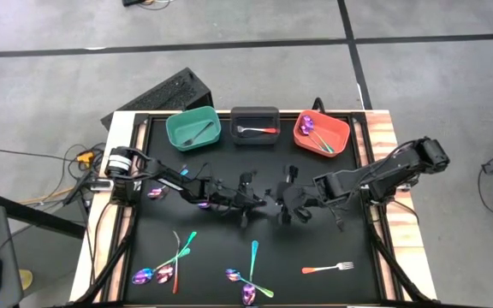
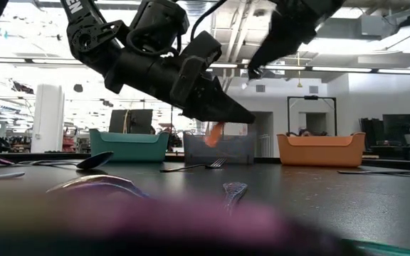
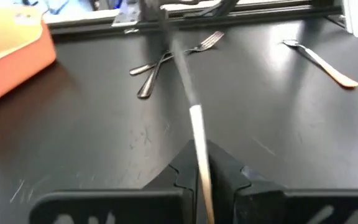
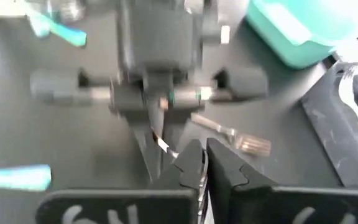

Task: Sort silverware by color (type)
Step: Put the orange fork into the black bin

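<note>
An orange-handled utensil (image 3: 197, 134) is clamped in the left gripper (image 1: 259, 204) above mid-bench (image 1: 332, 248), met tip to tip by the right gripper (image 1: 279, 208), whose fingers are nearly together.

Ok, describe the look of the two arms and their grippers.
Both arms are dark, jointed and matte. The left arm has a pale band with black markings near its base and black cabling along it. The right arm looks the same, all black. Each gripper, left and right, ends in two dark, tapered fingers.
</note>
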Robot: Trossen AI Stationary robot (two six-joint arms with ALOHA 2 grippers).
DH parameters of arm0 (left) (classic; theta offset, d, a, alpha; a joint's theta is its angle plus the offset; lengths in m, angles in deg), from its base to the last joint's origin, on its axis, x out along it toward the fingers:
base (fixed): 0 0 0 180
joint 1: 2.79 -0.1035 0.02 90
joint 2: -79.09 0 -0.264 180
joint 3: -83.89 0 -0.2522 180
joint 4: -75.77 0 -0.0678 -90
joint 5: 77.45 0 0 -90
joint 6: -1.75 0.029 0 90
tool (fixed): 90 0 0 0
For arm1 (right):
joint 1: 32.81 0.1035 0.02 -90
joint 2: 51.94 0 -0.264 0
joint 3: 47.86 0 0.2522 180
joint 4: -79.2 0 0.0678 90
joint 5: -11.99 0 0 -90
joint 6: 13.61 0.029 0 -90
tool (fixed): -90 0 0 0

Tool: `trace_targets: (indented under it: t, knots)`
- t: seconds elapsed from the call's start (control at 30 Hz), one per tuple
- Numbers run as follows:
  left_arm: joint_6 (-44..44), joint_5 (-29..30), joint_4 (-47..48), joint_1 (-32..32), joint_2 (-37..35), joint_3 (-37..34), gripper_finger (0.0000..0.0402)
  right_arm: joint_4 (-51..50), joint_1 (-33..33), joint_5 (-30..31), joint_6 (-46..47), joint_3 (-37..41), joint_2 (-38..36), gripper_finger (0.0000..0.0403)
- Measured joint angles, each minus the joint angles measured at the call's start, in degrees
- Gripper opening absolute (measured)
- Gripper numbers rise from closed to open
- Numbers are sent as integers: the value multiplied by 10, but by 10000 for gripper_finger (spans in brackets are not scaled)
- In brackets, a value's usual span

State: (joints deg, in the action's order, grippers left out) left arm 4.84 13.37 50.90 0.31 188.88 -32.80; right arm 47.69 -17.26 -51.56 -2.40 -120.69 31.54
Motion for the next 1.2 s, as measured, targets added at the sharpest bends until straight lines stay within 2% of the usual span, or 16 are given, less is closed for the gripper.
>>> trace_targets:
  t: [0.13,0.2,0.3,0.47,0.6,0.73,0.83,0.93,1.07,1.2]
  knots:
    - [-24,17,-4,-1,-22,-1,4,58,4,55,40,0,-7,72]
    - [-27,43,-8,-1,-42,-1,1,76,13,111,51,0,-15,88]
    - [-11,81,-21,-1,-68,-13,0,61,31,203,53,0,-19,111]
    - [-6,139,-29,-1,-111,-51,0,15,51,307,99,0,-19,144]
    - [-23,172,-117,-2,-137,-103,0,-51,72,375,182,0,-19,162]
    - [-56,176,-275,-11,-144,-169,0,-83,95,419,249,14,-19,171]
    - [-82,147,-393,-21,-142,-209,0,-63,101,415,272,28,-19,174]
    - [-105,103,-454,-30,-142,-227,0,8,90,367,253,44,-4,176]
    - [-114,66,-467,-32,-141,-222,0,161,71,293,150,72,14,176]
    - [-115,45,-461,-27,-141,-211,0,284,43,171,46,79,35,176]
